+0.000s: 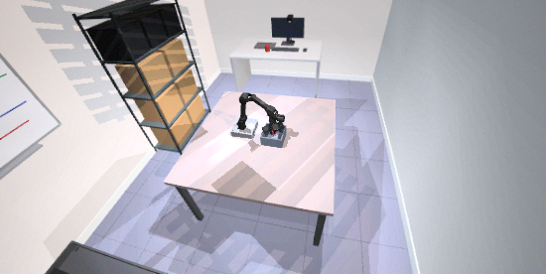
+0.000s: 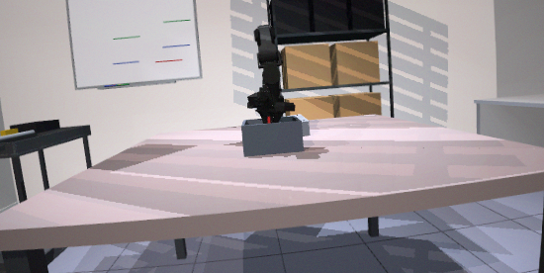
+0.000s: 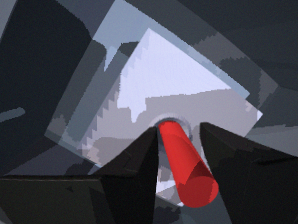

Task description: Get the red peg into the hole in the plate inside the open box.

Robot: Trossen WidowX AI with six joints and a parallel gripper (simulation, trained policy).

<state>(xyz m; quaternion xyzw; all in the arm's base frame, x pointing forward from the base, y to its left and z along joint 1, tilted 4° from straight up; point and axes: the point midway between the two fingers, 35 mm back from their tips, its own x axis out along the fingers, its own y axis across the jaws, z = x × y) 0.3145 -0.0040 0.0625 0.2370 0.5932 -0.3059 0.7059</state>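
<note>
The red peg [image 1: 273,133] [image 2: 269,120] [image 3: 187,165] stands inside the grey open box [image 1: 273,141] [image 2: 273,139]. In the wrist view its far end is within the round hole's ring [image 3: 189,126] in the pale plate [image 3: 160,65] at the box bottom. How deep it sits is hidden. My gripper [image 3: 178,131] reaches down into the box and is slightly open around the peg. The left finger is close beside the peg, and a gap shows between the peg and the right finger.
The box walls surround the fingers. The arm's white base [image 1: 244,129] [image 2: 305,127] stands beside the box on the table [image 1: 298,175] [image 2: 346,174]. A shelf rack [image 1: 171,92] stands beyond the table, and a white desk [image 1: 243,55] stands at the back.
</note>
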